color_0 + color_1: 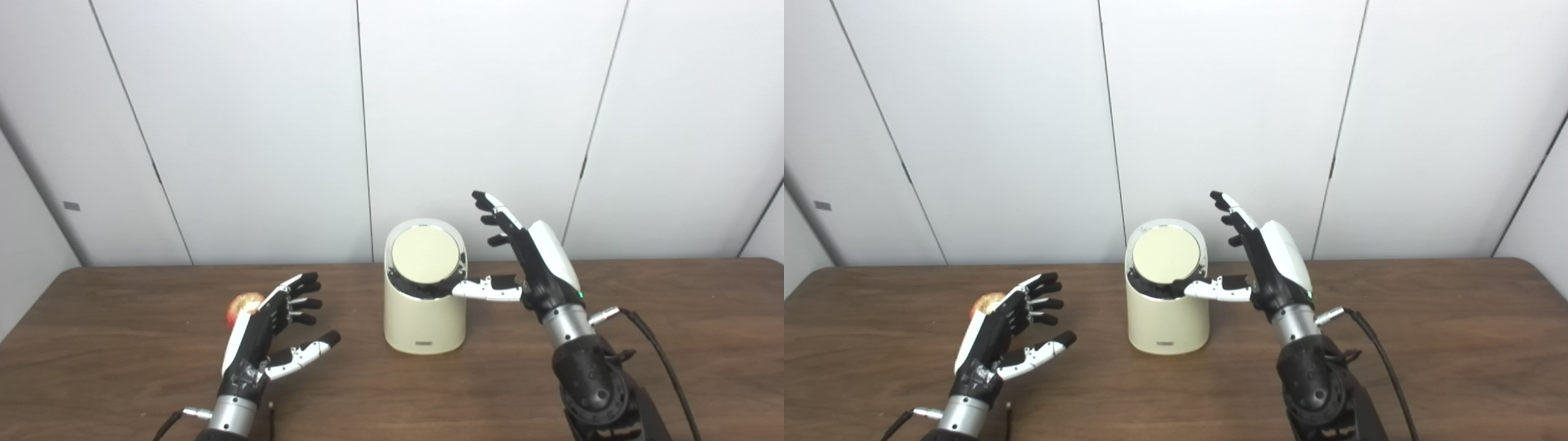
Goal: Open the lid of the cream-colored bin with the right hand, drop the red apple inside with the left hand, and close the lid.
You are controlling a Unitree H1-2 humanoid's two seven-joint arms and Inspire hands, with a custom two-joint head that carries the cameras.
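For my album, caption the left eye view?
Right hand thumbs the cream-colored bin; open left hand partly hides red apple.

No text could be read: the small dark label (425,344) low on the front of the cream-colored bin (422,318) was too small to make out.
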